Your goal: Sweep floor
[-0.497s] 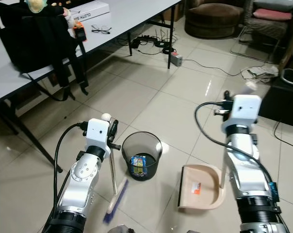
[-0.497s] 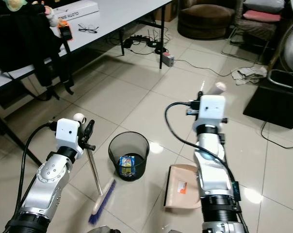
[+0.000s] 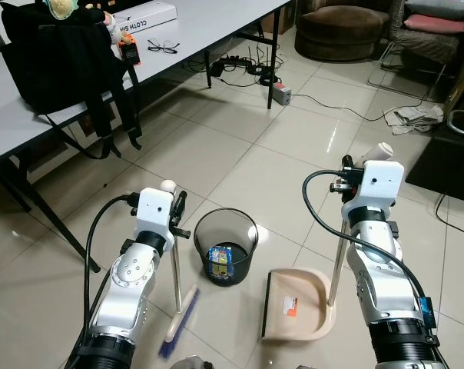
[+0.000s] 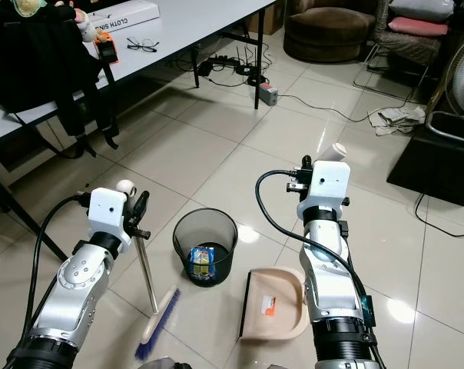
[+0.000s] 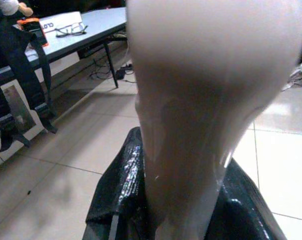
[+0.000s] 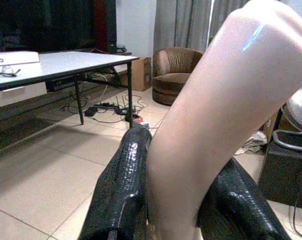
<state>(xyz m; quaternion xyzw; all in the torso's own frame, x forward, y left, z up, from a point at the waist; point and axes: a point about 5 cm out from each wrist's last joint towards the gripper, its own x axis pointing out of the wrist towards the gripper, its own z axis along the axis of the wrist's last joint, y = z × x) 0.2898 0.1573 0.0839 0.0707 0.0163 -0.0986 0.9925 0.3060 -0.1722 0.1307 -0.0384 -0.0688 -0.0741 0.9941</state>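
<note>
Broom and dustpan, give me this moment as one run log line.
left gripper: shut on broom handle | right gripper: shut on dustpan handle | dustpan: on floor beside bin | nothing in dustpan

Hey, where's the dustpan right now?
In the left eye view the dustpan sits on the tiled floor on the robot's right, just right of the black wastebasket, its upright handle held in the right claw.

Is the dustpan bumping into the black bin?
Apart. The left eye view shows a strip of bare tile between the dustpan and the bin.
</note>
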